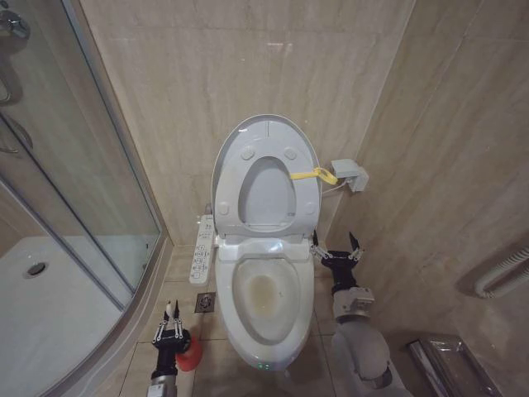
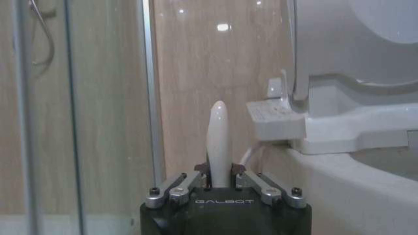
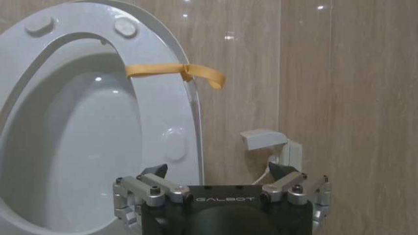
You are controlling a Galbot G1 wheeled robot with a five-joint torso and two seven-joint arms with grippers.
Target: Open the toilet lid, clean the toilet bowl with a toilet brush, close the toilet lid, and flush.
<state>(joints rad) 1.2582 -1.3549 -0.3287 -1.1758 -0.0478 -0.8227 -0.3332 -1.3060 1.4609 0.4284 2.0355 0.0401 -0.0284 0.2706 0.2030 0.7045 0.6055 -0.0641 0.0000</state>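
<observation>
The toilet lid (image 1: pixel 266 192) stands raised against the back wall with the ring seat up in front of it; a yellow strap (image 1: pixel 314 174) hangs at its right edge. Below, the toilet bowl (image 1: pixel 234 314) lies uncovered, its water yellowish. At the bowl's lower left my left gripper (image 1: pixel 172 321) is shut on the toilet brush's white handle (image 2: pixel 218 137), which sticks up between the fingers above the red holder cup (image 1: pixel 191 356). My right gripper (image 1: pixel 335 246) is open beside the bowl's right rear corner. In the right wrist view that gripper (image 3: pixel 220 172) faces the lid (image 3: pixel 91 132) and strap (image 3: pixel 175 72).
A glass shower enclosure (image 1: pixel 83 190) with a white tray (image 1: pixel 41 306) fills the left. A side control panel (image 1: pixel 202 248) juts from the toilet's left, with a floor drain (image 1: pixel 205 302) below it. A wall box (image 1: pixel 350 174) sits right of the lid; a rail (image 1: pixel 504 273) is on the right wall.
</observation>
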